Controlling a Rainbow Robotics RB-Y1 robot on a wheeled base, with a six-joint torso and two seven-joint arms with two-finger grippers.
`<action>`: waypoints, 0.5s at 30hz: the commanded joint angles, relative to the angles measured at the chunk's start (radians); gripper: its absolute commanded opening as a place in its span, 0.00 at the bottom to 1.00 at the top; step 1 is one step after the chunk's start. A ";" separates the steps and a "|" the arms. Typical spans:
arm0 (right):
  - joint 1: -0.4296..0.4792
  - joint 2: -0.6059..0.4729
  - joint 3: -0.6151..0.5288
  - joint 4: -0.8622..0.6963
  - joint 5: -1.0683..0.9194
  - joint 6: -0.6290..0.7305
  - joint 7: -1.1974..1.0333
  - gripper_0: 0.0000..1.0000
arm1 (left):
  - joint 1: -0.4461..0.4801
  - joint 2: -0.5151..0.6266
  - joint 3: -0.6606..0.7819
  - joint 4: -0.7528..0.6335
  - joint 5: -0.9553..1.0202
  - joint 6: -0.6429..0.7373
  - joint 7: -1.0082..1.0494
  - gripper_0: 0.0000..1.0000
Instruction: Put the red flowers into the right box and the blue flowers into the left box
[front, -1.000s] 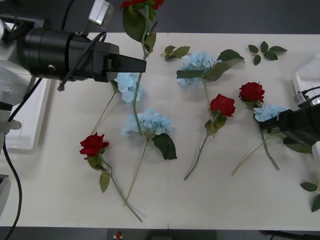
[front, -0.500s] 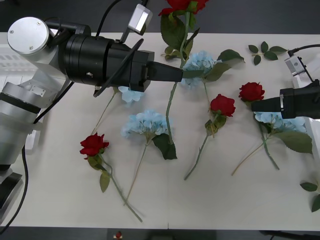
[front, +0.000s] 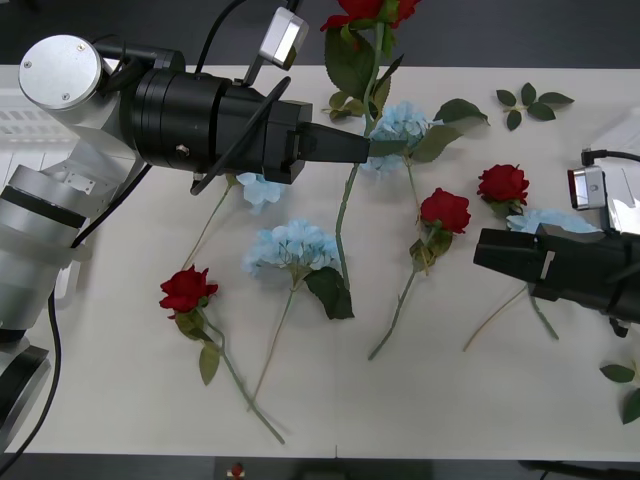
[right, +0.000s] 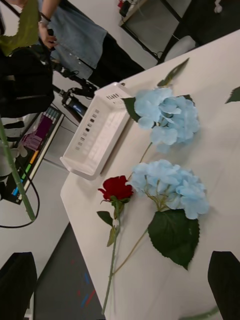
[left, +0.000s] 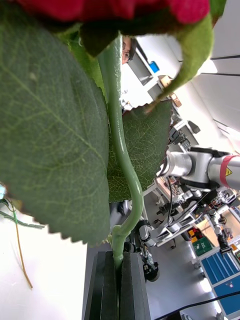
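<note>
The red flowers: one rose (front: 365, 10) hangs lifted over the bench (front: 120, 400), its stem pinched in the left gripper (front: 372, 148). Three roses and four blue flowers (front: 297, 246) lie unsorted. The right gripper (front: 480, 248) hovers, jaws wide. Most sorting remains.

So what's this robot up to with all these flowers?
It is sorting fake flowers. Its left hand is shut on the stem of a red rose, holding it up above the table. The right hand is open, raised well above the table. Three red roses and four blue flowers lie on the table. The left box sits at the table's left edge.
</note>
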 joint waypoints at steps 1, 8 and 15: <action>-0.005 0.061 -0.001 -0.071 -0.005 -0.022 0.054 1.00 | -0.032 -0.002 0.021 -0.016 0.016 -0.007 -0.027 0.00; -0.005 0.139 0.002 -0.141 -0.005 -0.057 0.054 1.00 | -0.032 -0.002 0.021 -0.016 0.016 -0.007 -0.027 0.00; -0.005 0.194 0.062 -0.266 -0.001 -0.238 0.054 1.00 | -0.032 -0.002 0.021 -0.016 0.016 -0.007 -0.027 0.00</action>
